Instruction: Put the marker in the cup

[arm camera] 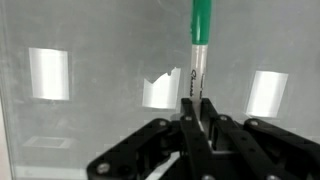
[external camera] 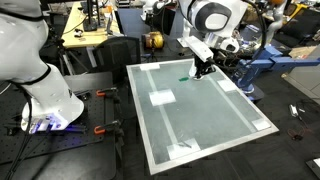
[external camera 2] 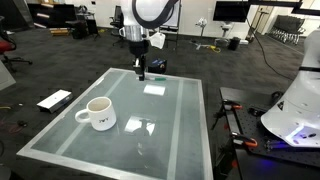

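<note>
My gripper (arm camera: 197, 128) is shut on the marker (arm camera: 199, 55), which has a whitish barrel and a teal-green cap and sticks out from between the fingers over the glass table top. In both exterior views the gripper (external camera 2: 140, 72) (external camera: 203, 68) is well above the table top, in from its edges. The marker's green end (external camera: 185, 76) shows beside the fingers. The cup (external camera 2: 99, 113), a white mug with a side handle, stands upright on the table, well away from the gripper. It is not in the wrist view.
The table (external camera 2: 180, 110) is a reflective glass sheet with a pale frame. A white flat device (external camera 2: 54, 100) lies on the floor beside it. Clamps (external camera 2: 238, 140) and a white robot body (external camera 2: 300, 100) stand at one side, with office desks behind.
</note>
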Available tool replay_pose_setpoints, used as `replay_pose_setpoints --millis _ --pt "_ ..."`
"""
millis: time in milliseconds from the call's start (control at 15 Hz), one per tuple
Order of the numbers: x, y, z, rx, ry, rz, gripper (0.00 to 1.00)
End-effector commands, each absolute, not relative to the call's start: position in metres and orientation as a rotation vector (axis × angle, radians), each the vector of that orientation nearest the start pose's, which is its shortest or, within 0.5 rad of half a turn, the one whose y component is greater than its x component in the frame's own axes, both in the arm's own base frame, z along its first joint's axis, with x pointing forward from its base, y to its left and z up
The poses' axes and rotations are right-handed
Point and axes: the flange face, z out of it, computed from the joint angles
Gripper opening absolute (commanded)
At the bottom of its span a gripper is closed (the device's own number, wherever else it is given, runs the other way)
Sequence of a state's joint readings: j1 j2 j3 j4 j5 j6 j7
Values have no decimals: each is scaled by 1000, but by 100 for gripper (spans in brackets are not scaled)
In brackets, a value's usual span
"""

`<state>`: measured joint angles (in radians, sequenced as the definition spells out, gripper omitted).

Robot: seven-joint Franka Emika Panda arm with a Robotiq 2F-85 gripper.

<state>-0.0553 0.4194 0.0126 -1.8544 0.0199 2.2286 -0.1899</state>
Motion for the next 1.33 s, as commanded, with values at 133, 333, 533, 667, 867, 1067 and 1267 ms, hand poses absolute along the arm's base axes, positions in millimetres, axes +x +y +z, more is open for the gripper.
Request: replay_pose_setpoints --millis 133,333,533,667,867,1067,1267 --pt "650 -26 311 -3110 -259 -148 3" --pt "647 -26 307 -3119 -230 -112 13" --pt "648 -26 307 -3119 -240 -115 13" --pt "648 -26 307 -3119 -240 -115 13" --pt "657 -28 310 -3080 -338 -236 3" --pt "674 -27 317 -2998 -504 -447 3" --pt "688 -22 320 -2884 -662 -594 3"
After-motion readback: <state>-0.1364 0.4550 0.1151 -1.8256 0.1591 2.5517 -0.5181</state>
